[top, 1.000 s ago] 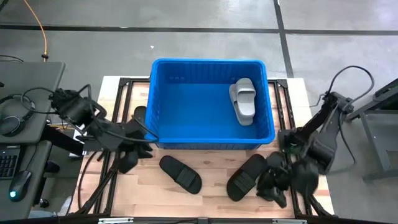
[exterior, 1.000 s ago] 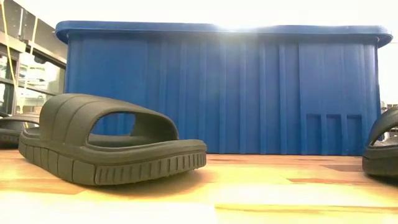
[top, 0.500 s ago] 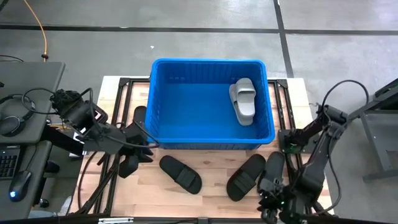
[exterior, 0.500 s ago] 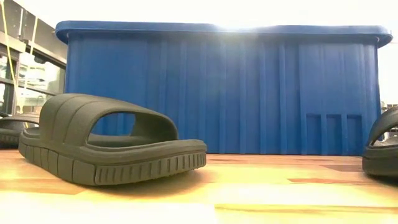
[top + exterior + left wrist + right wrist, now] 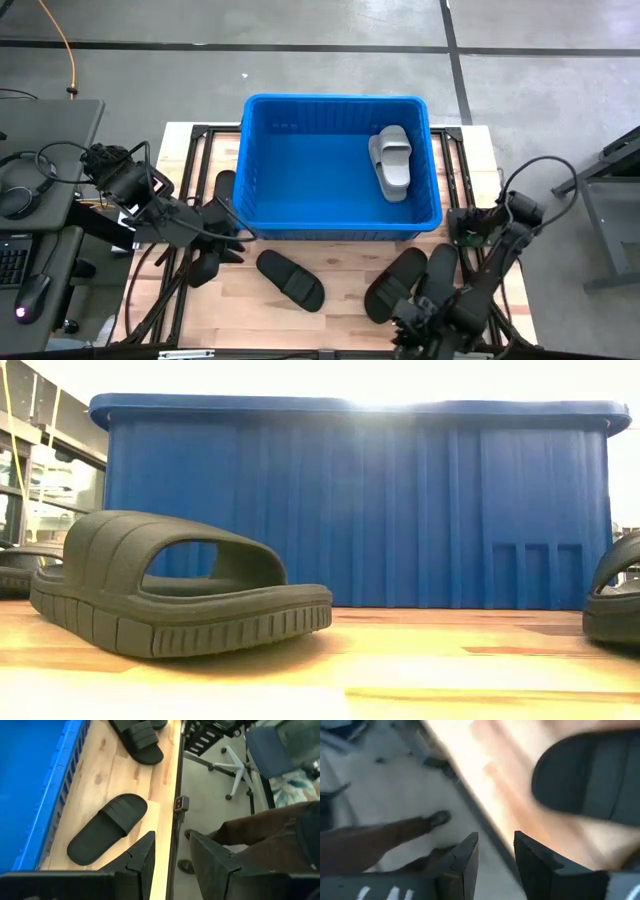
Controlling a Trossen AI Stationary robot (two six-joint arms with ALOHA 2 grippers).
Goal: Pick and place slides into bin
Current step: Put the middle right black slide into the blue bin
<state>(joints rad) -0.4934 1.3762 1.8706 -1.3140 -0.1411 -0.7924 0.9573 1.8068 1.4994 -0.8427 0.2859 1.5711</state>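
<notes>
The blue bin stands at the table's far middle, with a light grey slide lying inside it at the right. Black slides lie on the table: one in front of the bin, two at the near right, one left of the bin. My left gripper is open and empty by the bin's near left corner. My right gripper is open and empty at the table's near edge, beside the near right slides.
The table's near edge runs close past my right gripper. A person's leg and shoe show on the floor beyond it, and an office chair base. A desk with a mouse and headphones stands left of the table.
My right gripper has gone toward the table's near edge and a little left, down beside the two near right slides, its arm swinging round. No slide has moved.
</notes>
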